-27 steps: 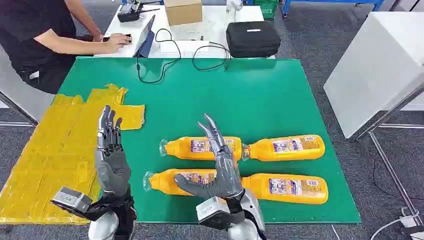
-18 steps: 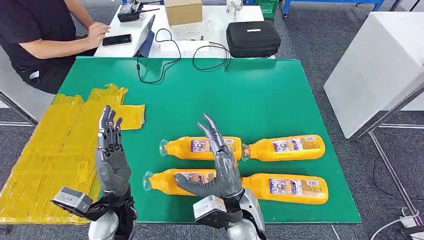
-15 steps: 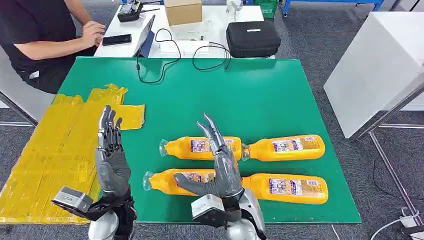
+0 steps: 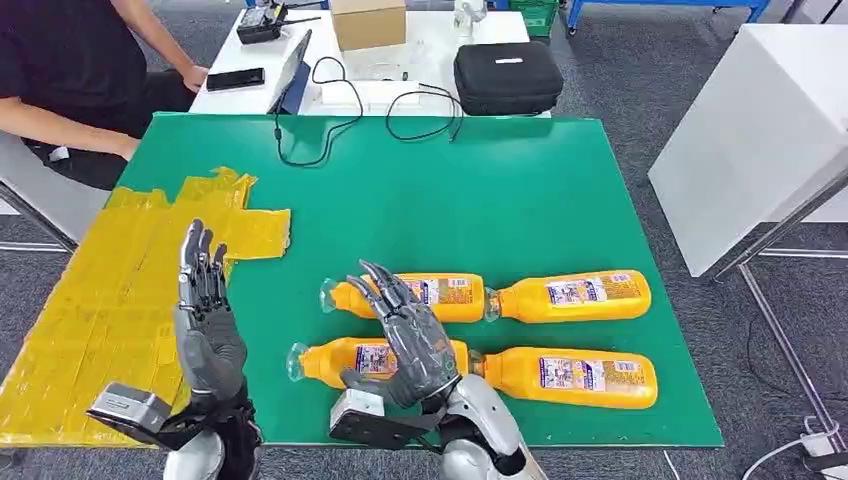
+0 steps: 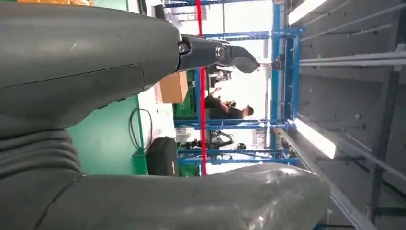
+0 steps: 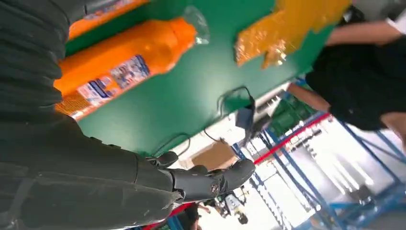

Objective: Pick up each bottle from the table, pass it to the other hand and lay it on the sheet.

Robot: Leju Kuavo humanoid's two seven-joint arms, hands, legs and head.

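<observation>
Several orange bottles lie on their sides on the green table [image 4: 480, 180] in two rows: a near-left bottle [image 4: 335, 361], a near-right bottle [image 4: 570, 377], a far-left bottle [image 4: 450, 297] and a far-right bottle [image 4: 570, 295]. My right hand [image 4: 405, 335] hovers open, fingers spread, over the two left bottles and holds nothing. An orange bottle [image 6: 119, 67] lies beyond that hand in the right wrist view. My left hand [image 4: 205, 320] is raised, open and empty, at the edge of the yellow sheet [image 4: 110, 290].
A person in black [image 4: 70, 70] sits at the far left corner. Behind the green table a white table carries a black case [image 4: 505, 75], a cardboard box [image 4: 367, 22], cables [image 4: 320, 130] and a phone [image 4: 235, 78]. A white panel [image 4: 760, 130] stands right.
My right hand has moved left and tilted down over the left bottles. My left hand shifted slightly left. The person has drawn an arm back from the phone.
</observation>
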